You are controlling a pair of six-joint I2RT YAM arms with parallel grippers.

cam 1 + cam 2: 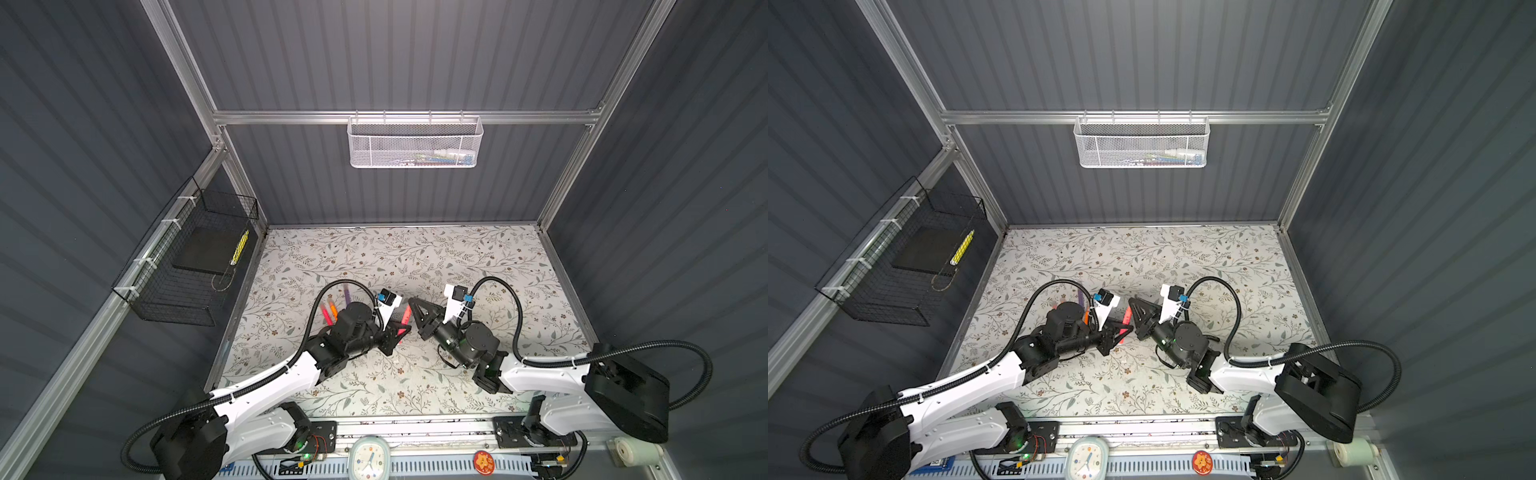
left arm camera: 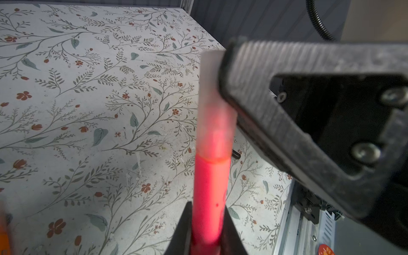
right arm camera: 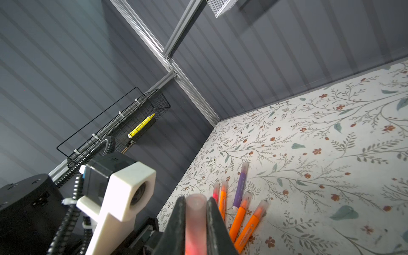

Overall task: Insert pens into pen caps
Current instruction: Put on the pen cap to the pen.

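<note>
**Both grippers clamped on one pink-red pen at mid-table**

At the near edge, a small clock and a round orange sticker sit on the rail in front of the floral table.

Past them, the two arms reach inward and meet near the middle of the table. The left gripper is closed on the body of a pink-red pen, which sticks out from between its jaws. The right gripper is closed on the translucent cap at that pen's other end. Pink shows through the cap's wall, and its rim sits against the pen's body. In both top views pen and cap are held above the table, between the two wrists.

Farther back and to the left, partly hidden behind the left wrist in the top views, more pens lie close together on the table: a purple pen, three orange pens and a second pink-red one. Each has a pale cap on its far end.

A black wire basket hangs on the left wall with a yellow marker in it. A white mesh basket hangs on the far wall.
</note>
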